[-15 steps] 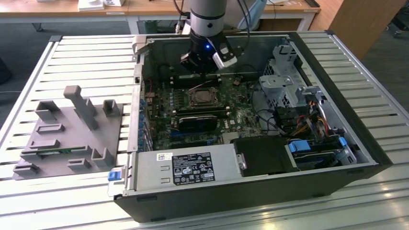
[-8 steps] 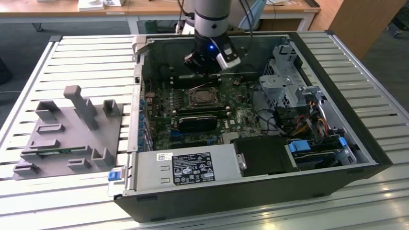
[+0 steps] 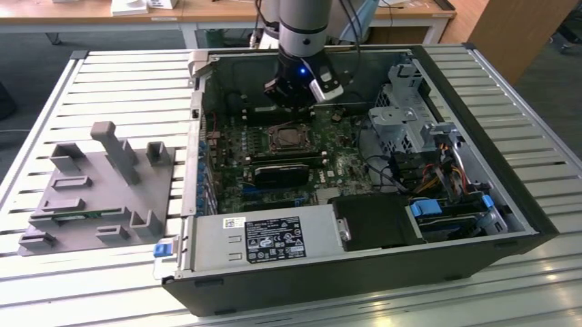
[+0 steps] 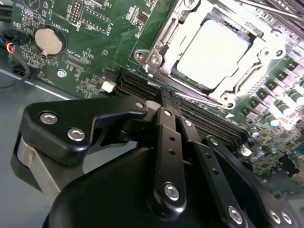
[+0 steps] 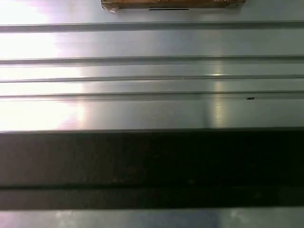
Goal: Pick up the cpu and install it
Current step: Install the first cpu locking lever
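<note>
Broadly, the slatted metal table (image 3: pixel 109 88) carries an open computer case (image 3: pixel 364 272), with a grey parts holder (image 3: pixel 100 184) lying at the case's nine o'clock in the exterior view. Inside the case the green motherboard (image 3: pixel 272 170) lies flat, and the arm (image 3: pixel 302 27) reaches down over its far part. The gripper (image 3: pixel 293 102) hangs just above the board at the twelve o'clock side of the metal-framed socket (image 3: pixel 289 138).

In the second wrist view the gripper's fingers (image 4: pixel 166 107) look pressed together and hold nothing. Their tips sit over the black memory slots (image 4: pixel 142 88), just beside the socket. The cpu (image 4: pixel 213 52) lies flat inside the socket, silver top up, apart from the fingers.

By my reading the placing step is done and the chip looks seated, though I cannot tell whether the frame is latched. Any further move calls for a straight, clean path that drags nothing across the chip or slots.
</note>
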Motion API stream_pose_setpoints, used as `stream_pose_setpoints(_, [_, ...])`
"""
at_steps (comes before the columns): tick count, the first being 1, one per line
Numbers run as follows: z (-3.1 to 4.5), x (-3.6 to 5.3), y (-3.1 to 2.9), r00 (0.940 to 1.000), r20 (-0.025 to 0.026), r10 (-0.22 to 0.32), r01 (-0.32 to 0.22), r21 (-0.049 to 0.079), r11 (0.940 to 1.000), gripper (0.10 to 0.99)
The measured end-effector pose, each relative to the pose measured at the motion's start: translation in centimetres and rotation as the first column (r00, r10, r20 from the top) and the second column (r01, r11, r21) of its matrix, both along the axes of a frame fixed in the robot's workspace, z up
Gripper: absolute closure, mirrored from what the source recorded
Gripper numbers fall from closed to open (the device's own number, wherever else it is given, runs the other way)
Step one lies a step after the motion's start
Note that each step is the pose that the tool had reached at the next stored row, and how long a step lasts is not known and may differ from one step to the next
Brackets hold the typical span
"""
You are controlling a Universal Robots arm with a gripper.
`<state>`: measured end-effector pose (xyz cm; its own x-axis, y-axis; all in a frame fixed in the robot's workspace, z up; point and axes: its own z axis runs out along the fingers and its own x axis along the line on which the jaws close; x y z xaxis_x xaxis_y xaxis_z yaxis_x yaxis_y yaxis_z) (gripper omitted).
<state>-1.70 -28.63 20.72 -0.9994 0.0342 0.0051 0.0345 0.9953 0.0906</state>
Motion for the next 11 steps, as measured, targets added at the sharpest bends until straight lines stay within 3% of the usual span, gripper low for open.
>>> stream_pose_setpoints(11, [-0.69,0.08,0.0,1.0,-0.0001,-0.002,0.002,0.0,1.0,0.98])
